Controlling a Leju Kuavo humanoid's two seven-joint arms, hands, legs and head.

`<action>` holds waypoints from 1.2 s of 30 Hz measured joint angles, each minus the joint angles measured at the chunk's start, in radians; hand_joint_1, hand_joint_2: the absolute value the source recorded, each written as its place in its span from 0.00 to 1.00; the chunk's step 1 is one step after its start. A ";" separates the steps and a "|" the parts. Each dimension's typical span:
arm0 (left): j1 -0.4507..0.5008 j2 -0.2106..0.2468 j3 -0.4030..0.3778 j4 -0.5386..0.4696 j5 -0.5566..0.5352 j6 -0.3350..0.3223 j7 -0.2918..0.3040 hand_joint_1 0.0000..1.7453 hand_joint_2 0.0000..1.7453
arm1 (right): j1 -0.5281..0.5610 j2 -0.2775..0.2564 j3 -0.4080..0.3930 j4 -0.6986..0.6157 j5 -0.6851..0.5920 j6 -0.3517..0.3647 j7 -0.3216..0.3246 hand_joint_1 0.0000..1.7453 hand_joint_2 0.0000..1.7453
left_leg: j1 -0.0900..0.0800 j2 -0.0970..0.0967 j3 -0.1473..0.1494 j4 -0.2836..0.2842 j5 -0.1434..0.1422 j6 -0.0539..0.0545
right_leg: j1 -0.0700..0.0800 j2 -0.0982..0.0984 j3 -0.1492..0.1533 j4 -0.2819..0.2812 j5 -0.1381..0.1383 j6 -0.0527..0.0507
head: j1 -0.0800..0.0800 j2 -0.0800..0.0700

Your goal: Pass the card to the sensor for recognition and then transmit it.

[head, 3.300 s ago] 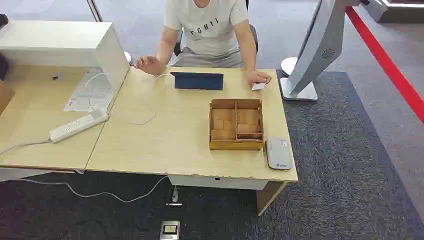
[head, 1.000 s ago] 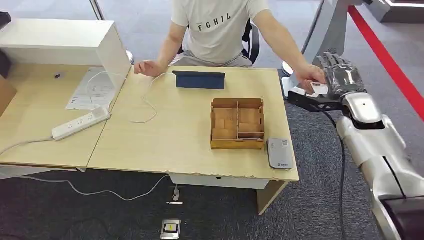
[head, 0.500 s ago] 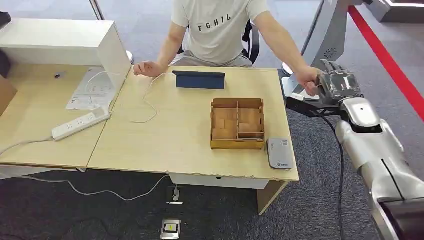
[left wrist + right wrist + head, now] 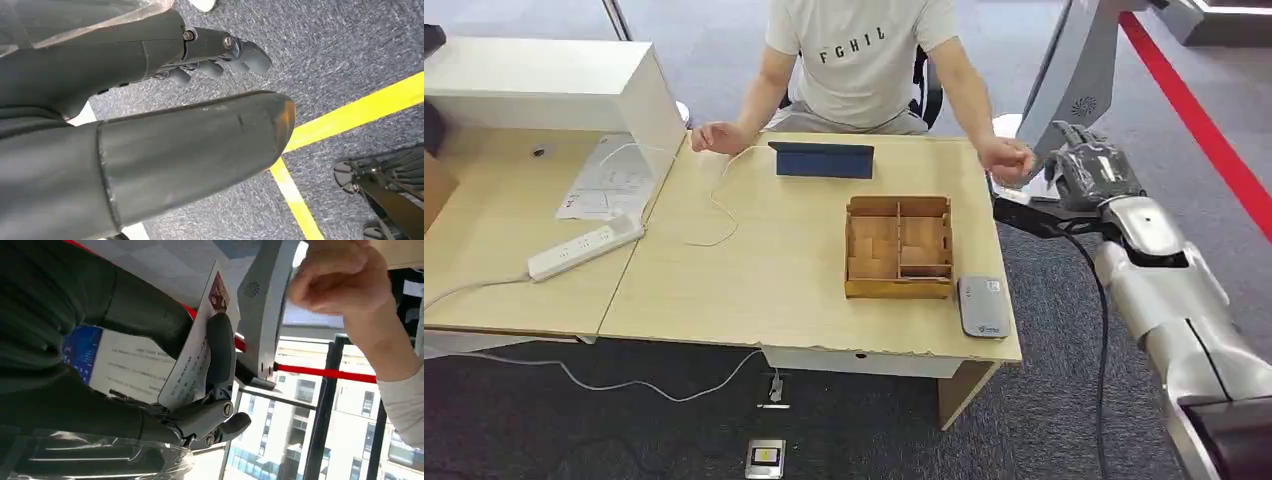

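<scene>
My right hand [image 4: 1089, 172] hangs in the air beyond the table's far right corner. In the right wrist view it pinches a white card [image 4: 194, 357] with print and a small red picture between the thumb and the fingers [image 4: 220, 347]. The grey card sensor [image 4: 983, 306] lies flat at the table's near right corner, well below and left of that hand. A person's hand [image 4: 1007, 158] hovers just left of my right hand, apart from the card. My left hand [image 4: 215, 55] hangs over the carpet, holding nothing, fingers loosely apart.
A wooden box with compartments [image 4: 898, 247] stands beside the sensor. A dark blue folded case [image 4: 824, 160] lies in front of the seated person [image 4: 854, 60]. A power strip [image 4: 584, 250] and white cabinet [image 4: 554, 85] are at left. A grey stand [image 4: 1069, 90] rises behind my right hand.
The person took the card off the table and handed it to my raised right hand. My fingers closed on it, and the person's hand has let go and drawn back left.
</scene>
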 joint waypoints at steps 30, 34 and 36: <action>0.001 0.000 0.000 -0.001 0.026 0.031 0.013 0.00 0.00 | 0.221 -0.022 -0.003 -0.031 -0.048 -0.005 -0.024 1.00 1.00 | 0.000 0.000 0.000 0.000 0.000 0.000 | 0.000 0.000 0.000 0.000 0.000 0.000 | 0.000 0.000; 0.001 0.000 0.000 -0.001 0.021 0.031 0.011 0.00 0.00 | 0.249 -0.031 -0.003 -0.031 -0.054 -0.003 -0.014 1.00 1.00 | 0.000 0.000 0.000 0.000 0.000 0.000 | 0.000 0.000 0.000 0.000 0.000 0.000 | 0.000 0.000; 0.001 0.000 0.000 -0.001 0.019 0.030 0.008 0.00 0.00 | 0.263 -0.035 -0.003 -0.031 -0.063 -0.006 -0.022 1.00 1.00 | 0.000 0.000 0.000 0.000 0.000 0.000 | 0.000 0.000 0.000 0.000 0.000 0.000 | 0.000 0.000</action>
